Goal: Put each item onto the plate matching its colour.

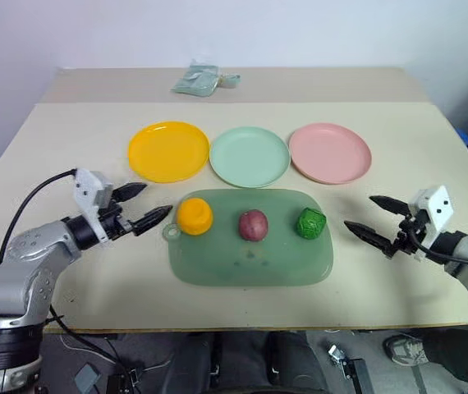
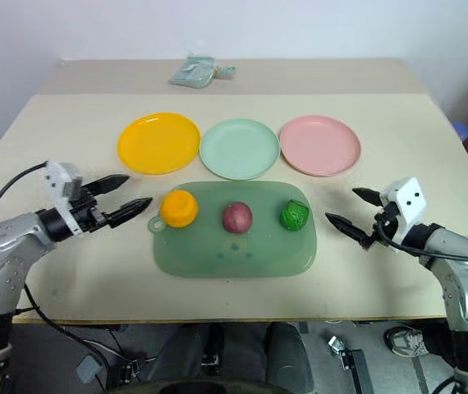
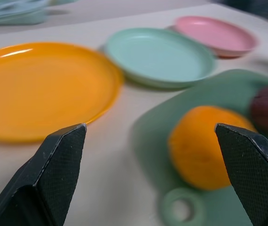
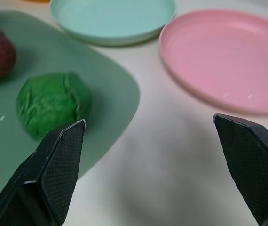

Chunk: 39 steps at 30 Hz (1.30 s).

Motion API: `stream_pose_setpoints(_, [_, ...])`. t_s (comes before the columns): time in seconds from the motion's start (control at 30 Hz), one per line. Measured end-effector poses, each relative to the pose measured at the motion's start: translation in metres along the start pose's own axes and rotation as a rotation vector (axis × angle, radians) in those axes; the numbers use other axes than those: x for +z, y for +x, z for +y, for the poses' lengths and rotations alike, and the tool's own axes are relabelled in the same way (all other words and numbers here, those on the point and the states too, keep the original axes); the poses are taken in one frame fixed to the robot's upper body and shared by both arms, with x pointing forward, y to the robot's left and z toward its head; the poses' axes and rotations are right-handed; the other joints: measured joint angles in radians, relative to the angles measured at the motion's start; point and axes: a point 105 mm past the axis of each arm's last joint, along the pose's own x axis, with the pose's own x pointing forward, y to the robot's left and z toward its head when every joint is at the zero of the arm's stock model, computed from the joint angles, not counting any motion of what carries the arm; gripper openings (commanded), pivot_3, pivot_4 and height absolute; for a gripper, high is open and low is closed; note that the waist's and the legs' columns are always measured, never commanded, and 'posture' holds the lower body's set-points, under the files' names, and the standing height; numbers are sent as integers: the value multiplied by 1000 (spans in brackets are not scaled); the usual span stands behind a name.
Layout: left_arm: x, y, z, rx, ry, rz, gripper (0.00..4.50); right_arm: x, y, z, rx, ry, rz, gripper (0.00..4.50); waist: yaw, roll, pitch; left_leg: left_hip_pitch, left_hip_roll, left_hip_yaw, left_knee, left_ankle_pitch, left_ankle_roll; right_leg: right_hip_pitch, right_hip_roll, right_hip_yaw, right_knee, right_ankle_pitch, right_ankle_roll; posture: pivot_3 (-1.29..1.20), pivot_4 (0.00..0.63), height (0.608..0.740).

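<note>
Three toy foods lie in a row on the green mat point(image 1: 250, 258): a round orange fruit point(image 1: 194, 216) at its left, a dark purple-red ball point(image 1: 253, 225) in the middle, a bumpy green ball point(image 1: 310, 223) at its right. Behind the mat stand the yellow-orange plate point(image 1: 168, 151), the mint green plate point(image 1: 249, 156) and the pink plate point(image 1: 329, 153), all bare. My left gripper point(image 1: 142, 206) is open just left of the orange fruit, pointing at it. My right gripper point(image 1: 373, 219) is open to the right of the green ball, apart from it.
A crumpled pale green bag point(image 1: 203, 80) lies at the far side of the table point(image 1: 415, 156). The mat's ring handle point(image 1: 172, 233) sticks out at its left, below the orange fruit.
</note>
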Motion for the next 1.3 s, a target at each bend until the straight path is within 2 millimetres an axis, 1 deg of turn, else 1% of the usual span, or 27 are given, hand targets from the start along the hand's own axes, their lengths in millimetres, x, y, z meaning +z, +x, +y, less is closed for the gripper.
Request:
stream_pose_setpoints(0.07, [0, 10, -11, -100, 47, 45, 4500, -7, -4, 8, 40, 30, 20, 4461, -3, 0, 0, 0, 0, 1, 0, 0, 0, 0, 0, 0, 0, 0, 0, 0, 150, 740])
stream_pose_setpoints(0.13, [-3, 20, -17, -185, 106, 93, 4500, -11, -9, 16, 72, 45, 31, 4461, -3, 0, 0, 0, 0, 1, 0, 0, 0, 0, 1, 0, 0, 0, 0, 0, 150, 740])
stream_pose_setpoints(0.27, [-14, 33, -15, -258, 160, 163, 4500, -4, -10, 33, 126, 24, 21, 4461, -5, 0, 0, 0, 1, 1, 0, 0, 1, 0, 2, 0, 0, 0, 0, 0, 150, 740])
stream_pose_setpoints(0.37, [-24, 40, -11, -271, 189, 221, 4500, 3, -8, 39, 142, -3, 5, 4461, -4, 0, 0, 0, 1, 1, 1, 0, 1, 0, 2, 0, 0, 0, 0, 0, 150, 740])
stream_pose_setpoints(0.4, [-27, 42, -10, -269, 194, 230, 3965, 5, -9, 40, 140, -8, 1, 4500, -3, 0, 0, 0, 1, 1, 2, 0, 1, 0, 2, 0, 1, 0, 0, 0, 150, 740])
stream_pose_setpoints(0.5, [-26, 48, -7, -264, 207, 212, 3111, 12, -8, 43, 137, -27, -11, 4500, 0, 0, 0, 0, 1, 0, 4, -1, 2, 1, 2, 0, 1, 0, 1, 0, 150, 740])
stream_pose_setpoints(0.57, [-26, 50, -6, -252, 197, 199, 3076, 12, -8, 44, 133, -27, -12, 4500, -1, 0, 0, 0, 1, 0, 4, -1, 2, 1, 1, 0, 1, 0, 1, 0, 150, 740])
stream_pose_setpoints(0.63, [-23, 52, -1, -207, 171, 164, 3076, 12, -7, 44, 128, -25, -16, 4500, -1, -1, 0, 0, 1, 0, 4, -1, 2, 1, 1, 0, 1, 0, 1, 0, 150, 740])
stream_pose_setpoints(0.67, [-19, 54, 5, -166, 152, 129, 3076, 12, -7, 44, 125, -24, -17, 4500, -1, -1, 0, -1, 1, -1, 5, -1, 2, 1, 1, 0, 1, 0, 1, 0, 150, 740])
stream_pose_setpoints(0.73, [-3, 59, 25, -46, 133, 54, 3076, 14, -3, 45, 130, -26, -27, 4500, 0, -2, 1, -1, 1, -1, 6, -1, 2, 1, 2, 0, 2, 0, 1, 0, 150, 740])
stream_pose_setpoints(0.83, [19, 64, 66, 179, 163, 32, 3076, 20, 3, 46, 142, -37, -50, 4500, -1, -2, 1, -1, 0, -1, 6, -1, 3, 1, 2, -1, 2, 0, 1, 0, 150, 740])
stream_pose_setpoints(0.9, [26, 68, 103, 373, 144, 65, 3076, 26, 11, 47, 157, -49, -72, 4500, 0, -3, 1, -1, 0, -1, 6, -1, 3, 1, 2, -1, 3, 0, 2, 0, 150, 740])
stream_pose_setpoints(0.97, [28, 71, 122, 480, 102, 81, 3076, 31, 17, 49, 170, -55, -89, 4500, -1, -3, 1, -1, -1, -1, 6, -1, 3, 1, 2, -1, 3, 0, 3, 0, 150, 740])
stream_pose_setpoints(1.0, [25, 75, 129, 516, 62, 91, 3076, 33, 21, 50, 176, -55, -94, 4500, -1, -3, 1, -1, -1, -1, 6, -2, 4, 1, 2, -1, 4, 0, 3, 0, 150, 740])
stream_pose_setpoints(1.03, [21, 77, 132, 531, 42, 106, 3076, 34, 24, 52, 180, -56, -100, 4500, -2, -3, 1, -2, -1, 0, 6, -2, 4, 1, 2, -1, 4, 0, 3, 0, 150, 740])
stream_pose_setpoints(1.1, [6, 81, 135, 543, -3, 145, 4118, 37, 28, 53, 181, -57, -100, 4500, -3, -3, 1, -2, -1, 1, 6, -2, 5, 1, 2, -1, 4, 0, 3, 0, 150, 740])
stream_pose_setpoints(1.13, [-1, 82, 136, 546, -17, 162, 4432, 39, 30, 53, 180, -60, -101, 4500, -4, -4, 2, -2, -1, 1, 6, -2, 5, 1, 2, -1, 4, 0, 4, 0, 150, 740])
stream_pose_setpoints(1.2, [-10, 80, 138, 555, -32, 179, 4432, 44, 33, 54, 174, -58, -104, 4500, -4, -6, 3, -2, -1, 1, 6, -2, 5, 1, 2, -1, 4, 0, 4, 0, 150, 740])
stream_pose_setpoints(1.3, [-3, 76, 142, 566, -12, 142, 4432, 54, 37, 59, 190, -33, -114, 4500, -4, -6, 3, -2, 0, 0, 6, -2, 4, 0, 1, -1, 4, 0, 4, 0, 150, 740])
